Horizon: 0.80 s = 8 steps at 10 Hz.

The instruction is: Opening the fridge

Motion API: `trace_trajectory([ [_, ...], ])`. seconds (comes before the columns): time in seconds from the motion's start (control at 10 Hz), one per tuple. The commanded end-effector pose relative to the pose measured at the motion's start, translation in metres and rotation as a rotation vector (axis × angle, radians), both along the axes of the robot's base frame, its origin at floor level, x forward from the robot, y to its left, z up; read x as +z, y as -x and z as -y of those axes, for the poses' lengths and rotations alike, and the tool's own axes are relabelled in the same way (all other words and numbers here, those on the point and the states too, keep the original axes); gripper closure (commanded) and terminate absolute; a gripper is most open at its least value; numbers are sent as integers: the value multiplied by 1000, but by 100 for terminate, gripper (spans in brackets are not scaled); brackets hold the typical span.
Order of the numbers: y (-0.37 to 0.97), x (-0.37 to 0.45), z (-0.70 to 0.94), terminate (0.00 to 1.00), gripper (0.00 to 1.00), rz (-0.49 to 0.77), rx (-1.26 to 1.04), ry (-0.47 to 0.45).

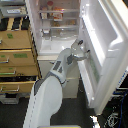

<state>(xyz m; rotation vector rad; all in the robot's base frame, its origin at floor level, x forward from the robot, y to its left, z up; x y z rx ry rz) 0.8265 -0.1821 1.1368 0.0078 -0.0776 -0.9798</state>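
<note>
You can't tell whether your jaws are apart or together; your gripper (82, 50) sits against the inner face of the open upper door (105, 45) of the fridge (55, 30), across the fridge opening from the wooden drawer cabinet (17, 55).

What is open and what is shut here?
fridge: upper door swung wide open, shelves showing.
lower fridge drawer: looks shut, partly hidden by the arm.
gripper: at the open door's inner edge; open or shut unclear.
wooden cabinet: lower drawers pulled out a little.
</note>
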Motion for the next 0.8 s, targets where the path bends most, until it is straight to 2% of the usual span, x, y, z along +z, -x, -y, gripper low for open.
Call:
trace_trajectory([
  [0.1, 349, 257, 455, 0, 0, 161, -624, 126],
  [0.4, 249, 183, 319, 0, 0, 69, -483, 149],
  [0.5, 202, 98, 174, 0, 0, 24, -347, 105],
  [0.6, 192, 78, 139, 0, 0, 8, -312, 98],
  [0.8, 152, -17, -42, 0, 0, -66, -138, 74],
])
